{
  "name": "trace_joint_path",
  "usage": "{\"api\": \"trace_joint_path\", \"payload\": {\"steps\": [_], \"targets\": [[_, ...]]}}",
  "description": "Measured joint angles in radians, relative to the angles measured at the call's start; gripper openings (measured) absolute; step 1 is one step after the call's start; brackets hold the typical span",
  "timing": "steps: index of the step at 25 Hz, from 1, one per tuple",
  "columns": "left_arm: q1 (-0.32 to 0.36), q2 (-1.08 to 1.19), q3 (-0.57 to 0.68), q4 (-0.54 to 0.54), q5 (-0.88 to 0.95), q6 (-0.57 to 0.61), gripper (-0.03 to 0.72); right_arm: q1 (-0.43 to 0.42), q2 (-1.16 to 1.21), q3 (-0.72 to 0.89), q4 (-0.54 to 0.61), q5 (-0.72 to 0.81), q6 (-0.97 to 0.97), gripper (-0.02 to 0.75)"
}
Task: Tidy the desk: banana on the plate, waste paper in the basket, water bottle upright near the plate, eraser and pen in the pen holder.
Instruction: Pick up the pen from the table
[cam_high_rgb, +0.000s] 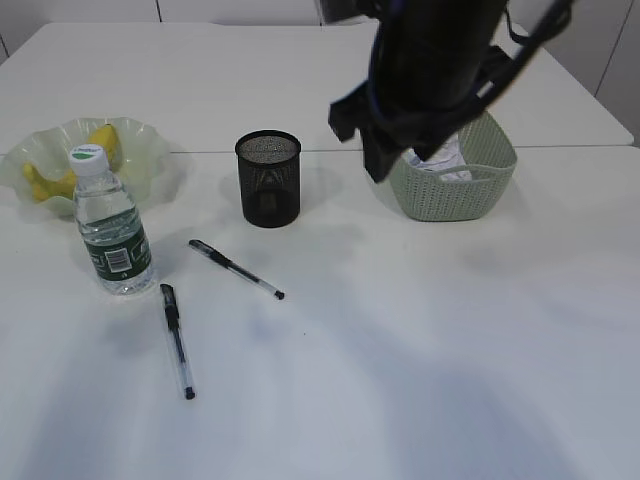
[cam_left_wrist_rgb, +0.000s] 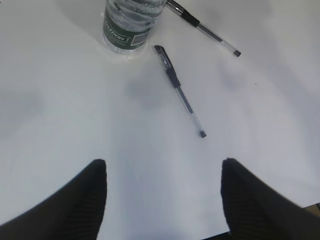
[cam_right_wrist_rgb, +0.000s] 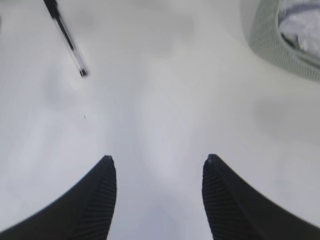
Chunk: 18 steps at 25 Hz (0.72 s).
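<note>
The banana (cam_high_rgb: 60, 182) lies in the pale-green plate (cam_high_rgb: 150, 140) at the far left. The water bottle (cam_high_rgb: 112, 225) stands upright just in front of the plate. One pen (cam_high_rgb: 236, 268) lies slanted before the black mesh pen holder (cam_high_rgb: 268, 178), and a second pen (cam_high_rgb: 177, 340) lies nearer the front. Crumpled white waste paper (cam_high_rgb: 445, 160) sits inside the green basket (cam_high_rgb: 455, 190). The eraser is out of view. My left gripper (cam_left_wrist_rgb: 164, 167) hangs open and empty over bare desk, short of the nearer pen (cam_left_wrist_rgb: 179, 90) and the bottle (cam_left_wrist_rgb: 131, 25). My right gripper (cam_right_wrist_rgb: 159, 160) is open and empty, between a pen (cam_right_wrist_rgb: 67, 37) and the basket (cam_right_wrist_rgb: 272, 45).
My right arm (cam_high_rgb: 430, 70) is a dark mass at the top, partly covering the basket. The desk's seam (cam_high_rgb: 560, 147) runs across behind the objects. Bare white tabletop fills the front and right.
</note>
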Motion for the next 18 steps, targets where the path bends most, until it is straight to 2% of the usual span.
{"api": "trace_joint_path", "payload": {"steps": [6, 9, 14, 18], "targets": [[0.000, 0.000, 0.000, -0.071, -0.034, -0.027, 0.508, 0.000, -0.204, 0.354, 0.010, -0.051, -0.004, 0.410], [-0.003, 0.000, 0.000, -0.107, -0.050, -0.029, 0.508, 0.000, -0.278, 0.474, 0.014, -0.080, -0.004, 0.410], [-0.061, 0.000, 0.000, -0.104, -0.069, -0.056, 0.491, 0.000, -0.326, 0.550, 0.014, -0.090, -0.004, 0.410], [-0.140, 0.000, 0.000, -0.030, -0.094, -0.135, 0.486, 0.000, -0.328, 0.552, 0.014, -0.105, -0.004, 0.410]]}}
